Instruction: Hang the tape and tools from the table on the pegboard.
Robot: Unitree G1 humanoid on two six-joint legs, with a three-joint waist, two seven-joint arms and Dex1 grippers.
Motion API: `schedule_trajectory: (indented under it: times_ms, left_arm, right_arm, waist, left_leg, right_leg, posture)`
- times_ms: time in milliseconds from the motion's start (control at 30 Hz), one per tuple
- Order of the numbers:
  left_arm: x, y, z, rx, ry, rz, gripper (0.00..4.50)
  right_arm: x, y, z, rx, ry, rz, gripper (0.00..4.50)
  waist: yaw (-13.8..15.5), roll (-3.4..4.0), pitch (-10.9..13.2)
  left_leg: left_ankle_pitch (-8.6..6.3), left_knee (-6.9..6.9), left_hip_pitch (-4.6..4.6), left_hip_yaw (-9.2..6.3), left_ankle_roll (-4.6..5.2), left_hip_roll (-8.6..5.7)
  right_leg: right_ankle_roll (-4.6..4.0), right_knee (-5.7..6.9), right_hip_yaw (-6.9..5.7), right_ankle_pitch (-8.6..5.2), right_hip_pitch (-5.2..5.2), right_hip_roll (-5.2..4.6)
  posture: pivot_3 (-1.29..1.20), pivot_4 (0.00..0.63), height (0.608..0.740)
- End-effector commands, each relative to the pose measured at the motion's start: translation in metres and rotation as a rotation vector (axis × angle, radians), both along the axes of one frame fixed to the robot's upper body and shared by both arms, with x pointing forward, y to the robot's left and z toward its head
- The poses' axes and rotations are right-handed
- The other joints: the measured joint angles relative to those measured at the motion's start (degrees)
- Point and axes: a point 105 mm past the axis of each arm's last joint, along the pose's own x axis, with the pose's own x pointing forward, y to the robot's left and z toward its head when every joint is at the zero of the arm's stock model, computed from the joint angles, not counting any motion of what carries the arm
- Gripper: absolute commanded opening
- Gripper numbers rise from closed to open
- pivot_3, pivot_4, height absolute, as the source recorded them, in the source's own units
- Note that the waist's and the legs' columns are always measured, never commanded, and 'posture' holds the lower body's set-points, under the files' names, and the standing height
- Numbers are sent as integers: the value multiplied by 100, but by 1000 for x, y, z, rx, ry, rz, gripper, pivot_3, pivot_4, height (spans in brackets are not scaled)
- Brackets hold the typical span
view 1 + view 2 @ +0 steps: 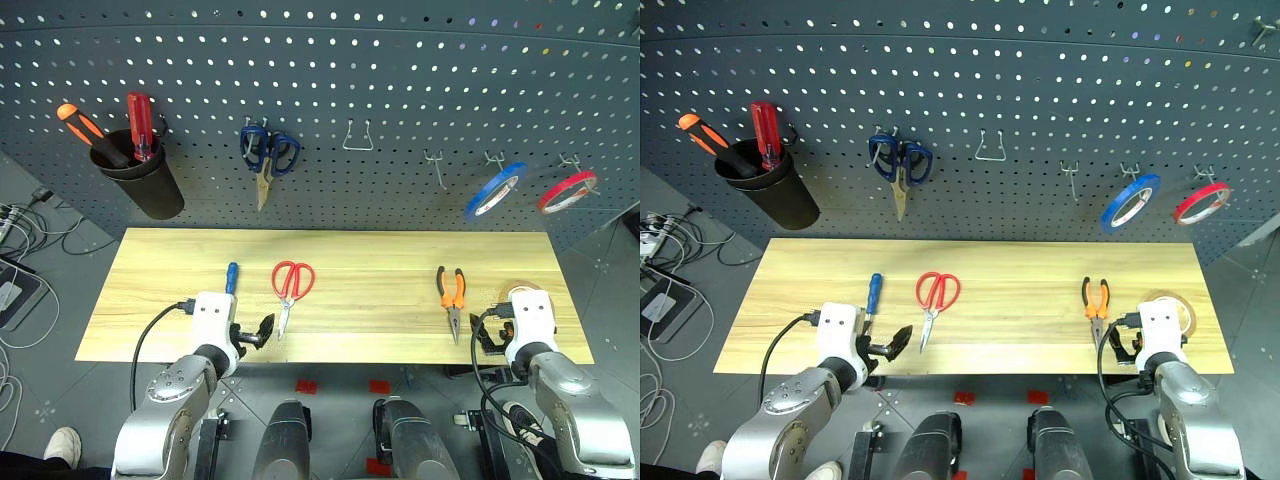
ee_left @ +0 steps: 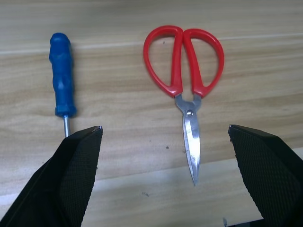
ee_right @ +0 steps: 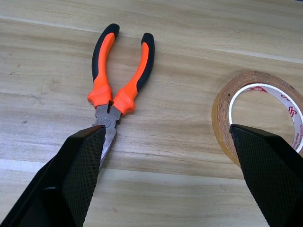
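Pegboard (image 1: 400, 90) fills the upper frame, free hooks at centre-right. Desk (image 1: 380, 250) below carries all items: scissors (image 1: 291, 285) left of centre, pliers (image 1: 452, 292) and tape (image 3: 258, 111) lower right, screwdriver (image 1: 231, 277) lower left. Both claws, left (image 2: 165, 137) and right (image 3: 168, 137), stand apart, empty. You'd best grip each handle squarely.

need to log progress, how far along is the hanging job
Nothing from the table is hung yet. The slim blue-handled screwdriver, red-handled scissors, orange-and-black needle-nose pliers and thin yellow tape roll all lie on the light wood table. Both the left gripper and right gripper are open and hold nothing. All four must go onto the dark grey pegboard, where bare metal hooks wait.
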Motion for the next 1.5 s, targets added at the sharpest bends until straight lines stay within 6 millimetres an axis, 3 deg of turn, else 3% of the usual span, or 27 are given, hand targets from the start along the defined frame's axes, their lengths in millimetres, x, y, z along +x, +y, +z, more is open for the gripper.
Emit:
schedule_trajectory:
  times_ms: [33,833,1067,1200,1400,1500]
  left_arm:
    - [0,9,10,12,-43,39,4473]
    - [2,14,12,58,-47,28,4473]
    - [15,13,18,64,-56,-40,4473]
    - [23,-8,22,85,-75,-197,4473]
    - [40,-87,40,64,-166,-623,4473]
    - [43,-113,47,44,-202,-756,4473]
  right_arm:
    - [1,5,5,1,-25,27,4500]
    - [-1,3,2,-5,-15,24,4500]
    - [3,-4,5,-29,-20,10,4500]
    - [7,-6,6,-37,-25,16,4500]
    - [18,-16,7,-33,-26,0,4500]
    - [21,-20,7,-34,-25,-12,4500]
  waist:
    - [1,0,0]
    - [1,0,0]
    - [0,0,2]
    - [-1,4,14]
    - [2,7,85]
    - [-17,9,158]
  left_leg:
    - [0,0,-2,0,0,0]
    - [1,0,-4,0,-1,0]
    - [0,0,-4,2,-1,-1]
    - [1,-1,-4,2,-1,-1]
    - [1,2,-10,6,0,-4]
    - [2,2,-12,13,-1,-2]
  right_leg:
    - [0,0,-1,0,-2,0]
    - [0,1,-3,0,-3,0]
    - [0,2,-4,0,-3,0]
    - [0,1,-2,0,-6,1]
    - [0,3,-7,1,-7,0]
    - [-1,4,-7,1,-10,4]
  posture:
    - [132,279,740]
    - [128,291,740]
    - [113,308,740]
    - [102,326,740]
    - [73,358,740]
    - [59,376,740]
